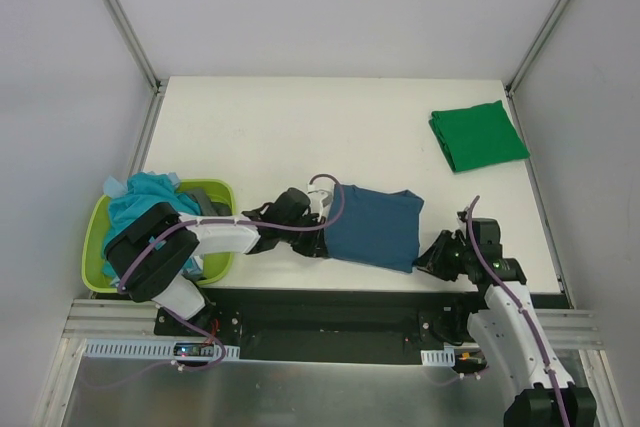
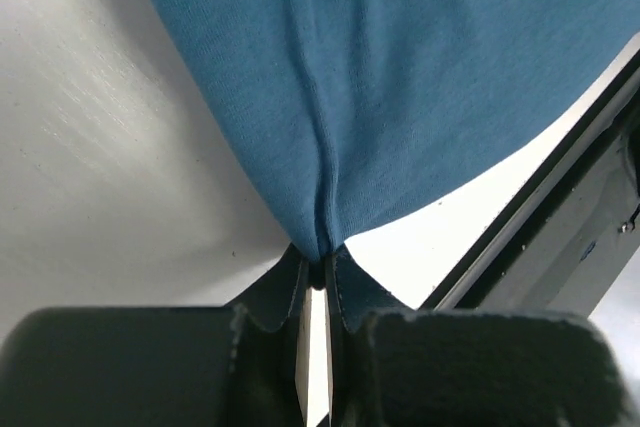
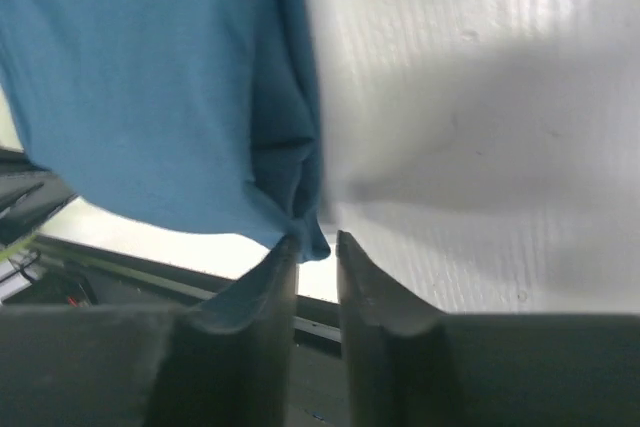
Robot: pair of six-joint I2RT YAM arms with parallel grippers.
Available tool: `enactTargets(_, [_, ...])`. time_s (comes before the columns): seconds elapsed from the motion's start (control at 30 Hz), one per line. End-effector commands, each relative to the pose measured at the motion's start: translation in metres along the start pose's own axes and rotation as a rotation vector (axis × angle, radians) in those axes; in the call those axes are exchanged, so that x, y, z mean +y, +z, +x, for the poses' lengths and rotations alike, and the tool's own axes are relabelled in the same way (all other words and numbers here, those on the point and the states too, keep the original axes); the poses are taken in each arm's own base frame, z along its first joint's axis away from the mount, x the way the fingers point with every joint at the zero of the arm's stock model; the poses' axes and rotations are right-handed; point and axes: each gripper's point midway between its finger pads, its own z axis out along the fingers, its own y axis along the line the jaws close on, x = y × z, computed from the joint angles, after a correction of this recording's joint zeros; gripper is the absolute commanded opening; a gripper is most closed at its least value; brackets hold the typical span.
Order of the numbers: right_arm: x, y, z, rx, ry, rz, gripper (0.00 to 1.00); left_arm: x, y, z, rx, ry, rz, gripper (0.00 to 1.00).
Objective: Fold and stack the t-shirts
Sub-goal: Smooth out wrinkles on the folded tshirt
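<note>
the left gripper (image 2: 318, 272) is pressed together on a bunched edge of the dark teal-blue t-shirt (image 1: 375, 227), which lies spread between the two grippers at the near edge of the white table (image 1: 300, 127). the right gripper (image 3: 315, 242) stands narrowly spread, the shirt's corner just at its tips, touching the left finger (image 3: 270, 277). a folded bright green t-shirt (image 1: 478, 134) rests well beyond the right gripper. to the left of the left gripper, a light turquoise t-shirt (image 1: 140, 202) is heaped in a lime-green basket (image 1: 92, 237).

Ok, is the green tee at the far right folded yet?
Folded: the green tee lies as a compact square, doubled layers showing along its left edge.
</note>
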Motion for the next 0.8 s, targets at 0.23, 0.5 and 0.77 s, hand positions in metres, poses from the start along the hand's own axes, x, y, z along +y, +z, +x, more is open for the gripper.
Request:
enactTargets(0.23, [0.01,-0.026,-0.023,-0.141,-0.037,0.021,0.85,0.0,-0.034,0.011,0.014,0.002,-0.113,0.68])
enactTargets(0.5, [0.101,-0.068,-0.06,-0.247,-0.126,-0.313,0.96,-0.045,-0.091,-0.052,-0.21,0.038,-0.059,0.99])
enactTargets(0.77, [0.131,-0.034,-0.06,-0.145,-0.064,-0.46,0.96,-0.084,-0.049,-0.102,-0.211,0.017,0.078,0.99])
